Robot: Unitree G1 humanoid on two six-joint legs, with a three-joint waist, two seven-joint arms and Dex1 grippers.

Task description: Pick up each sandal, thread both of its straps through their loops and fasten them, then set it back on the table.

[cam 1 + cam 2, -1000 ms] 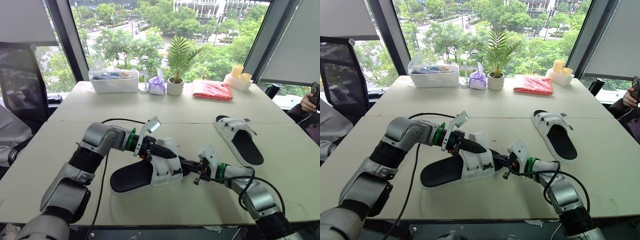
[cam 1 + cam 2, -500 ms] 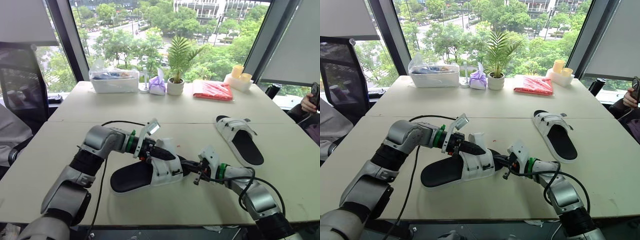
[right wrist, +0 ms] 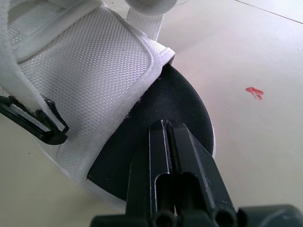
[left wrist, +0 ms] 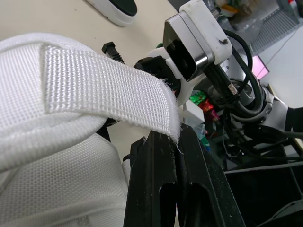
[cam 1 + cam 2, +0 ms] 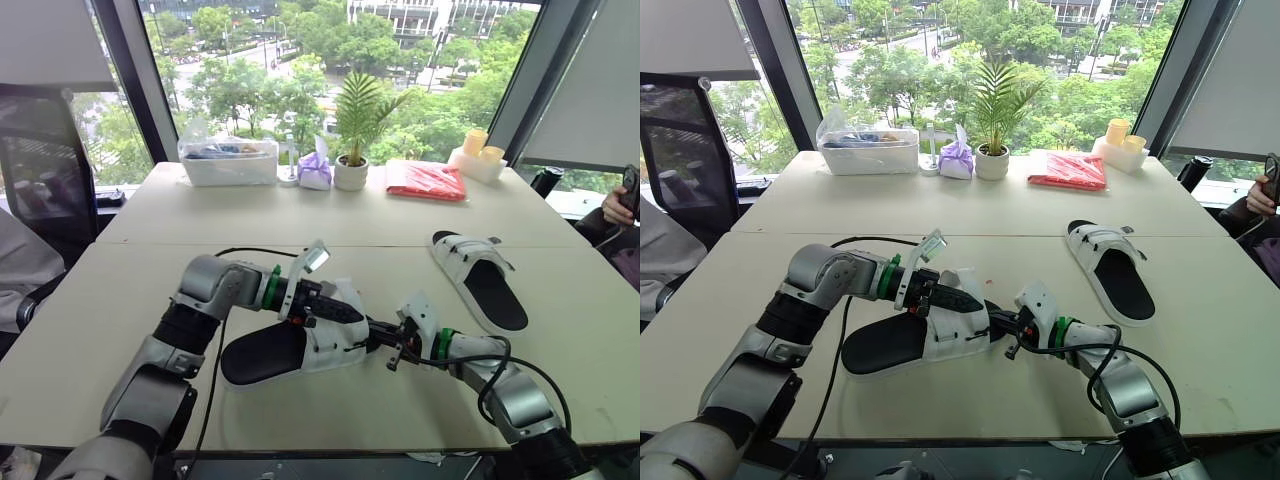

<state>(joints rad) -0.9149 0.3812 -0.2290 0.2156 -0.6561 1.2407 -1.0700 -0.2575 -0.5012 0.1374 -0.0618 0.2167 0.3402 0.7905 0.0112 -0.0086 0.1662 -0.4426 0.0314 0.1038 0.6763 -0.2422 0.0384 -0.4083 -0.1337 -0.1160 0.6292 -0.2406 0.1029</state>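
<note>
— So, nearest first?
— Near sandal (image 5: 262,352) resting on the table (image 5: 300,228) close to the front edge, black footbed (image 3: 184,104) up, white upper (image 3: 94,71) across the middle. Not lifted, by the look. Worked on by both grippers.
— Holding what?
— Left gripper (image 4: 177,137) clamped on the free end of a white strap (image 4: 104,90), raised off the upper and arched over it. Right gripper (image 3: 165,126) at the toe end, fingers pressed together, tips against the footbed just beside the upper's edge. Cannot tell whether anything is pinched there.
— Threaded yet?
— Judging not. Black loop (image 3: 33,120) at the side of the upper, apart from the held strap end. Other strap hard to read: fastened or loose, cannot tell.
— And further out?
— Second sandal (image 5: 485,282) well apart to the right, sole down, touched by neither gripper. Straps across it, too small to judge.
— How far along, then?
— Early, most likely. One strap of the first sandal in hand, not through its loop. Fastening and setting back left to do, and possibly the whole of the second sandal.
— Beyond that?
— Along the far edge by the window: plastic box (image 5: 228,162), potted plant (image 5: 351,172), red packet (image 5: 425,181). No part of the job.
</note>
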